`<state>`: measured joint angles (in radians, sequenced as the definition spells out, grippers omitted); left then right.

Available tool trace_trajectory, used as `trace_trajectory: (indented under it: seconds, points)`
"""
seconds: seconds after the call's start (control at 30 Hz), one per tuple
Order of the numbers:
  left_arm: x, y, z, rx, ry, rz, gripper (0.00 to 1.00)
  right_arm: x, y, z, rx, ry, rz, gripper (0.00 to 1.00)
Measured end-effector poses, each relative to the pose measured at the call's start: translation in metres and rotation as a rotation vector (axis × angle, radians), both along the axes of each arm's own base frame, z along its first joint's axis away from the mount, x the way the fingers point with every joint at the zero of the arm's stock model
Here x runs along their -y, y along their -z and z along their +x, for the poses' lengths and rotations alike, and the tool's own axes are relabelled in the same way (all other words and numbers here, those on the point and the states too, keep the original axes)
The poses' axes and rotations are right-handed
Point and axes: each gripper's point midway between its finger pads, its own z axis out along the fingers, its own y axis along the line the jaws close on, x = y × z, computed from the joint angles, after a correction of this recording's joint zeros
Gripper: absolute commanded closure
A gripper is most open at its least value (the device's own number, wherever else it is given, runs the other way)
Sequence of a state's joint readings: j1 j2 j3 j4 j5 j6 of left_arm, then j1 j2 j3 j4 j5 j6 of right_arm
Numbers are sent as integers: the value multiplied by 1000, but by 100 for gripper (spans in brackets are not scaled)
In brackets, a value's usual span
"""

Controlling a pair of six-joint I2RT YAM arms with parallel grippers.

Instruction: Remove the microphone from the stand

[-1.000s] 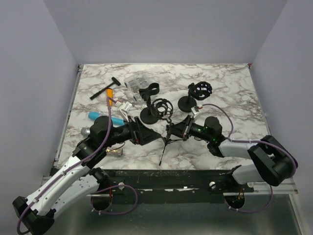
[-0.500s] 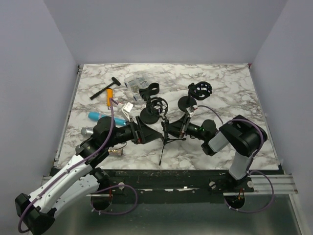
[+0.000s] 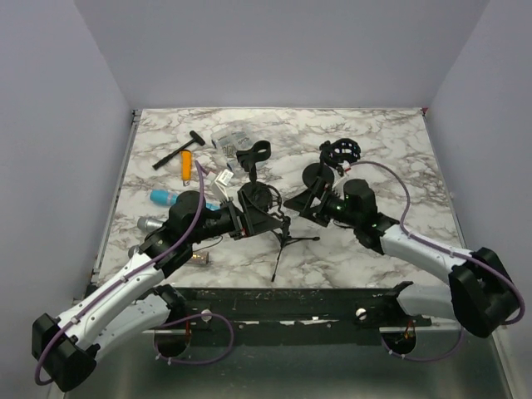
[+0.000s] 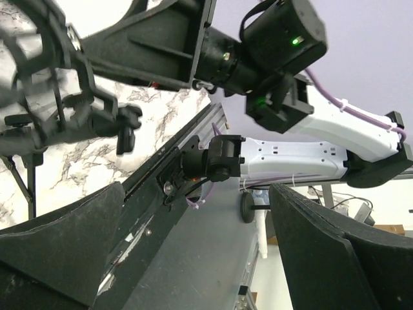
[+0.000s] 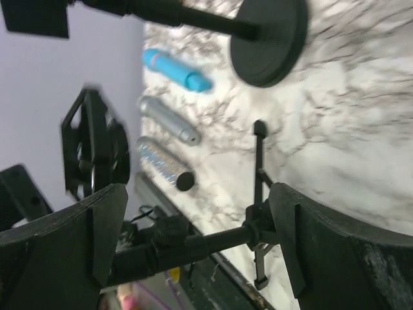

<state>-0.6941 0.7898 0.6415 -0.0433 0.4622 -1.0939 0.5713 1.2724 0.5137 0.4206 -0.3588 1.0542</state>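
A small black tripod stand [image 3: 286, 240] stands near the table's front, and its rod [image 5: 213, 241] carries a black shock mount [image 5: 97, 152]. The mount's ring [image 4: 45, 90] looks empty. Three microphones lie on the marble at the left: a blue one [image 3: 162, 197], a silver one [image 3: 149, 223] and a glittery one [image 3: 197, 258]. In the right wrist view my right gripper [image 5: 197, 242] is open, with the stand's rod crossing the wide gap untouched. My left gripper [image 3: 258, 218] is open beside the mount, and nothing lies between its fingers [image 4: 322, 252].
Behind stand two round-base stands, one with a clip [image 3: 253, 156] and one with a shock mount [image 3: 342, 152]. A black tool [image 3: 179, 150], an orange piece [image 3: 186, 164], a clear bag [image 3: 229, 137] and white bits [image 3: 218, 179] lie at back left. The table's front rail [image 3: 316, 295] is close.
My right gripper has gone from shut to wide open and moved a little toward the table's back. My left gripper has barely moved.
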Motion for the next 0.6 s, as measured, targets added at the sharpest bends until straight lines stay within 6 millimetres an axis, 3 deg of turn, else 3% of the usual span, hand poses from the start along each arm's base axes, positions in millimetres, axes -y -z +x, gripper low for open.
trace_trajectory:
  seconds: [0.1,0.23,0.33,0.43,0.6]
  points:
    - [0,0,0,3,0,0,2,17,-4,9,6,74,-133,0]
    - [-2,2,-1,17,0,20,1,47,2,7,-10,144,-316,0]
    - [-9,-2,0,50,-19,51,1,73,-6,4,2,200,-434,0]
    - [-22,-22,3,137,-69,90,1,93,-40,4,66,253,-507,0]
    - [-53,-75,6,323,-190,131,1,127,-128,2,235,379,-529,0]
